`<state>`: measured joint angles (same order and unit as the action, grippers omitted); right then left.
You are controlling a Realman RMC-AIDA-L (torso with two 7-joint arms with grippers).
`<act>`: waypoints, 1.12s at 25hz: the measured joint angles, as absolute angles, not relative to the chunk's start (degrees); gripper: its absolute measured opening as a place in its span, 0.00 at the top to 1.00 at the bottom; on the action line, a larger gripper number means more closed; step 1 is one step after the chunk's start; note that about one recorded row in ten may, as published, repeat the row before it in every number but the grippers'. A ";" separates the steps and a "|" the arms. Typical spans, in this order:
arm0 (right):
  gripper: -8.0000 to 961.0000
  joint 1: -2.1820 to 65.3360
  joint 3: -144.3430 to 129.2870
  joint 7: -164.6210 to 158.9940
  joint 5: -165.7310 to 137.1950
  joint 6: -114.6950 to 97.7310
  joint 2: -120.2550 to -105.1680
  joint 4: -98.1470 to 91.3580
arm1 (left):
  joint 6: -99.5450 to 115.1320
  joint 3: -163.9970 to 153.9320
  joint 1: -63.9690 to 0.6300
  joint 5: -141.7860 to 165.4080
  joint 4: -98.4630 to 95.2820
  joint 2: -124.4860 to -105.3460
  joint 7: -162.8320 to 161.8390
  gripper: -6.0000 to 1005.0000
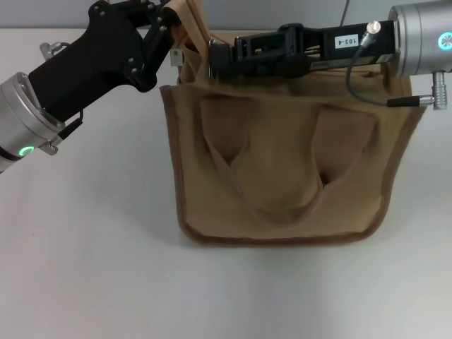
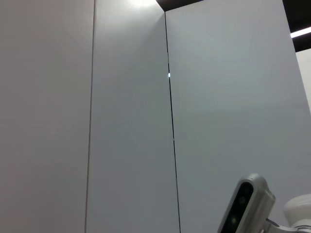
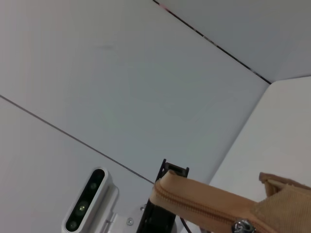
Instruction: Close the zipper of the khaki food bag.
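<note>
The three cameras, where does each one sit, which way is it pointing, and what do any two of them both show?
Head view: on the robot's head, looking down at the khaki food bag on the white table; both arms show, left pincer at the bag's top left corner, right pincer beside it.
Left wrist view: on the left wrist, facing up at wall panels; no pincer shows.
Right wrist view: on the right wrist, facing the wall, catching the zipper.
Shared: head and right wrist views both show the bag; both wrist views show the wall.
</note>
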<state>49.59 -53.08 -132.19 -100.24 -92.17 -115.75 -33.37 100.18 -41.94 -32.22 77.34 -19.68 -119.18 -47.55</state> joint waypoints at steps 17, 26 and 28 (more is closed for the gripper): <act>0.43 49.89 -54.32 -130.82 -101.88 -91.53 -116.63 -37.15 | 100.16 -41.84 -32.54 77.34 -19.41 -119.17 -48.88 0.98; 0.44 50.66 -54.41 -129.87 -101.88 -90.41 -117.46 -36.51 | 100.31 -41.94 -33.14 77.34 -18.64 -119.18 -49.17 0.98; 0.44 50.84 -54.45 -129.87 -101.88 -90.17 -117.59 -36.47 | 100.53 -42.02 -33.19 77.34 -18.57 -119.18 -49.38 0.98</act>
